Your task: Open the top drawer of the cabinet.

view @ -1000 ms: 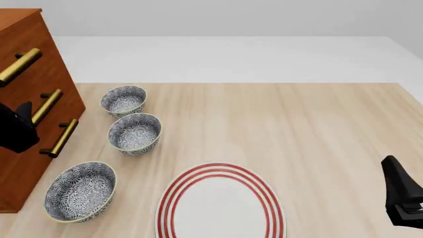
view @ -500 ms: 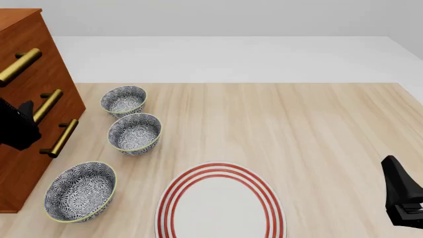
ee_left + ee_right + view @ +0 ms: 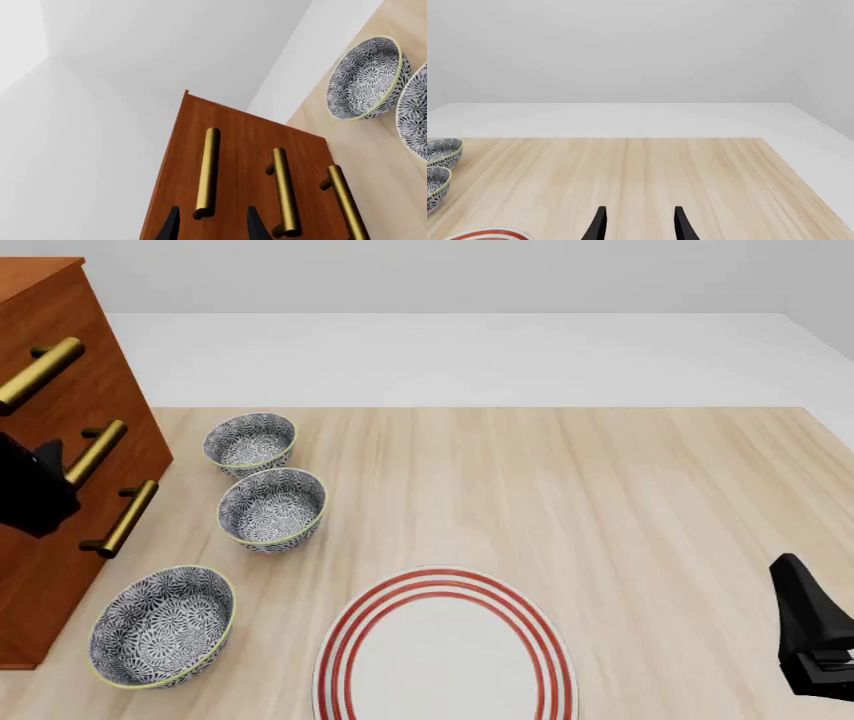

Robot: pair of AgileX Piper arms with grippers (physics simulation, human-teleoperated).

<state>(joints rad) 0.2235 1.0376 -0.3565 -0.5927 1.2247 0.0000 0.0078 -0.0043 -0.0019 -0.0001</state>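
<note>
the cabinet (image 3: 80,390) runs off the left edge up front so its drawer seams don't show, the left gripper (image 3: 34,495) covers part of its face, the plate (image 3: 447,650) is cut by the bottom edge, and the right gripper (image 3: 814,640) is clipped at the corner

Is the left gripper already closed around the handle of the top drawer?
No: in the left wrist view the left gripper is open, its fingertips either side of the near end of the top drawer's handle, with gaps visible.
</note>
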